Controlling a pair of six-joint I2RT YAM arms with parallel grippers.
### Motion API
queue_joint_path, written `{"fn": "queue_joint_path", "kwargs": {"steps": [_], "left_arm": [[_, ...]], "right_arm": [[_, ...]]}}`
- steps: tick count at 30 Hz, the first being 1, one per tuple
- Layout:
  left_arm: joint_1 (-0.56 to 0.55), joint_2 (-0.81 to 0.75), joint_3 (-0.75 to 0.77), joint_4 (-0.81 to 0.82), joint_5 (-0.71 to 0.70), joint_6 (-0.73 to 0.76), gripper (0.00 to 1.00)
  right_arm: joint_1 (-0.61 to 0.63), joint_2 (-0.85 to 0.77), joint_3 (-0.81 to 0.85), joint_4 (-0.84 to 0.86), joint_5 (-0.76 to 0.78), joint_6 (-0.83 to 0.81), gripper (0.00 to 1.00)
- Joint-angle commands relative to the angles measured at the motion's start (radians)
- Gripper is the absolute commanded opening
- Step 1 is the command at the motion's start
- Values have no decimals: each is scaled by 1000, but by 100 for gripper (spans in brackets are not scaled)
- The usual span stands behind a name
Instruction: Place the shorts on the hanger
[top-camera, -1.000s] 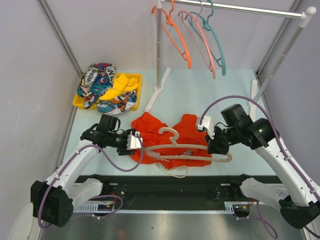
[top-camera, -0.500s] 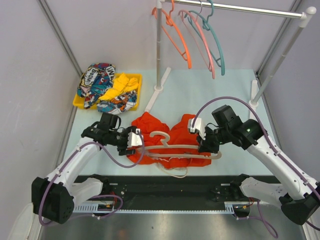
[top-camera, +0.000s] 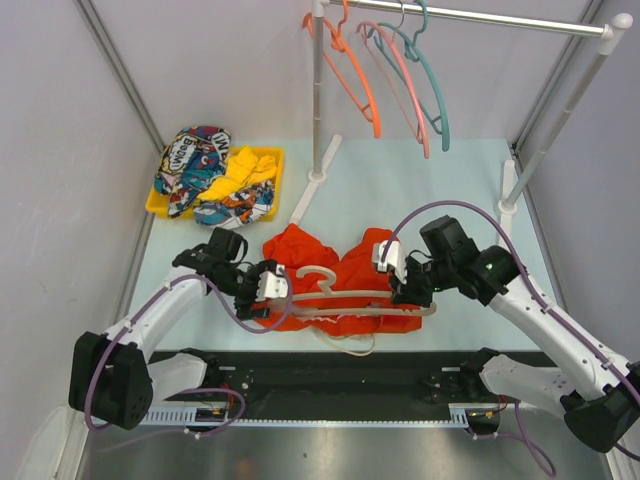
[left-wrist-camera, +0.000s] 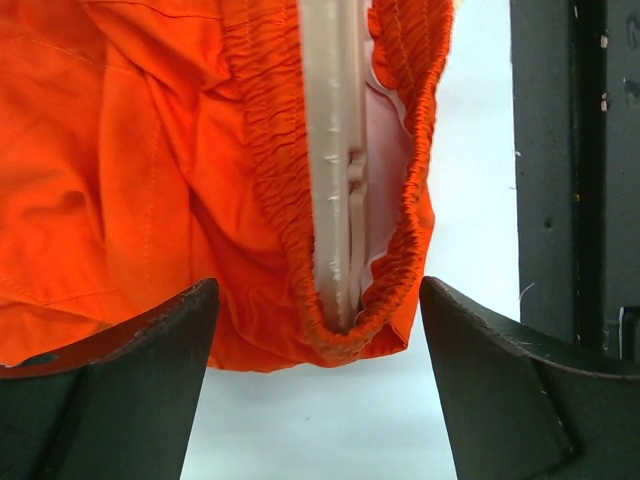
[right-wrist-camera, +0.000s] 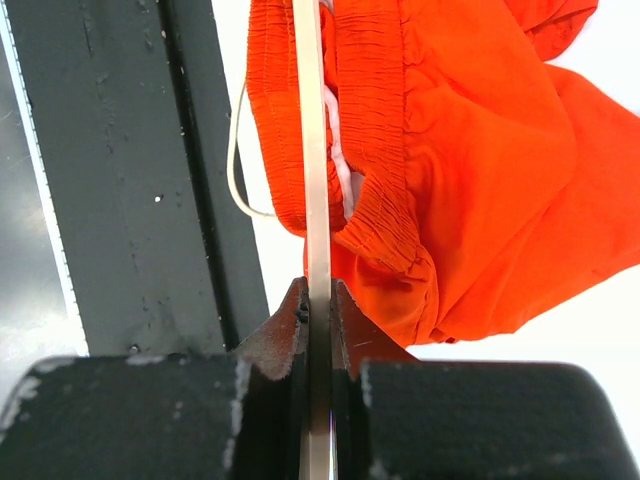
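**A:** Though lying on the table between both arms, hardly hung yet, judging by the shorts bunched around the hanger. Worth guessing at the handling?

**B:** Soft and light, most likely. Limp fabric with an elastic waistband gathered in ridges, so apt to sag, fold and slide along smooth plastic. Nothing fragile about it.

**A:** And the hanger?

**B:** Stiff, thin and slick by the look of it. Tucked inside the waistband in the left wrist view, but lying over its opening in the right.

**A:** Right gripper?

**B:** Clenched on the hanger's thin bar, just outside one end of the waistband, with a cream drawstring trailing close beside.

**A:** Left gripper?

**B:** Released, with jaws spread wide on either side of the waistband's other end. Grasping nothing, as far as can be seen.

**A:** Where to take hold, then?

**B:** Probably on the elastic band near that end, pinching a doubled ridge rather than one loose layer. Might slip free otherwise. Better to hold the bar pinned with the right while drawing the band along with the left.
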Motion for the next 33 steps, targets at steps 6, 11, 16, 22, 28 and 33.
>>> {"fn": "queue_joint_path", "kwargs": {"steps": [6, 11, 16, 22, 28, 33], "left_arm": [[9, -13, -83, 28, 3, 83, 86], [14, 36, -65, 39, 66, 45, 53], [9, 3, -14, 67, 169, -66, 47], [6, 5, 36, 67, 152, -214, 0], [46, 19, 84, 133, 172, -411, 0], [69, 36, 88, 197, 137, -545, 0]], "right_arm": [[14, -16, -17, 110, -36, -27, 0], [27, -13, -25, 139, -36, -21, 0], [47, 1, -27, 185, -25, 15, 0], [49, 6, -28, 288, 12, 58, 3], [43, -62, -28, 327, 249, 254, 84], [24, -208, -25, 225, 383, 343, 93]]}}
